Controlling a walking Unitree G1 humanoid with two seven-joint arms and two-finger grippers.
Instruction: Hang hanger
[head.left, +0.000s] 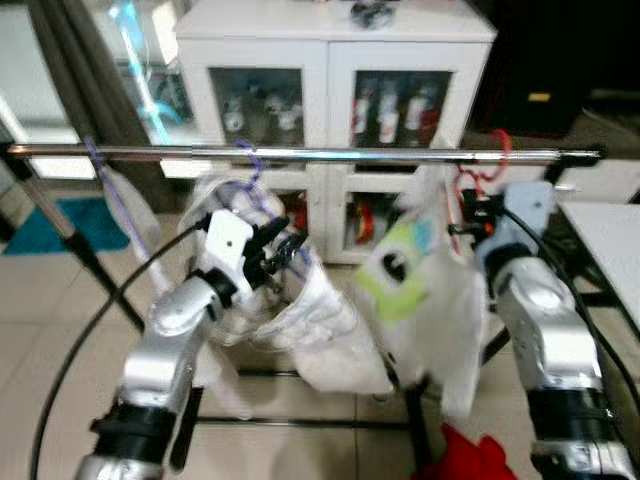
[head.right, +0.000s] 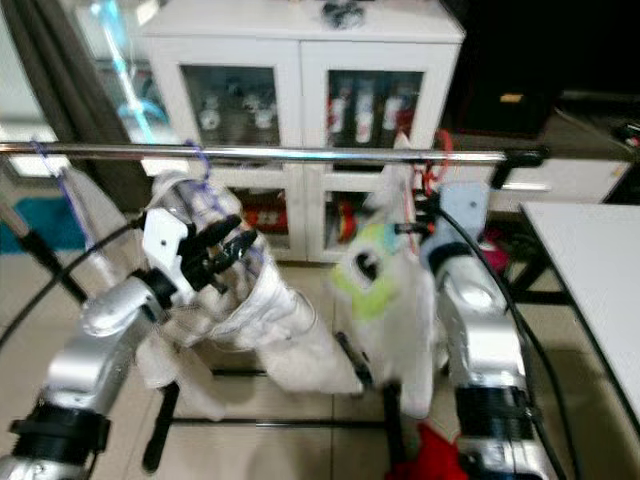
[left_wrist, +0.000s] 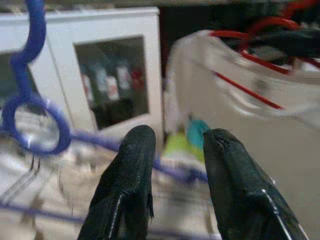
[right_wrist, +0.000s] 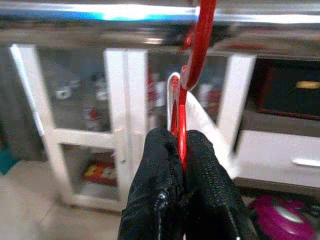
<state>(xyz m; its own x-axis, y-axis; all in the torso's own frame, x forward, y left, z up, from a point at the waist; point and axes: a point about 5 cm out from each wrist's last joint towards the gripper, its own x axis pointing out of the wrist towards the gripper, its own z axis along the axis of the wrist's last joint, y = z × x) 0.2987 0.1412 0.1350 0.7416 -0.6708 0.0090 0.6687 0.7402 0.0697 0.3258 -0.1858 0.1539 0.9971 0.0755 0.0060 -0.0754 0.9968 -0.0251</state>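
The right tool is clamped on the neck of the red hanger, whose hook looks to sit just at the silver rail, so I'd judge the hanging step nearly done; next it needs the hook settled fully over the rail before the fingers let go. A white garment with a green patch droops from that hanger. The left tool has its 2 fingers apart, holding nothing, close to a blue hanger carrying another white garment. Behind the rail stands a white glass-fronted cabinet; a white surface edges in on the right, over a pale tiled floor.
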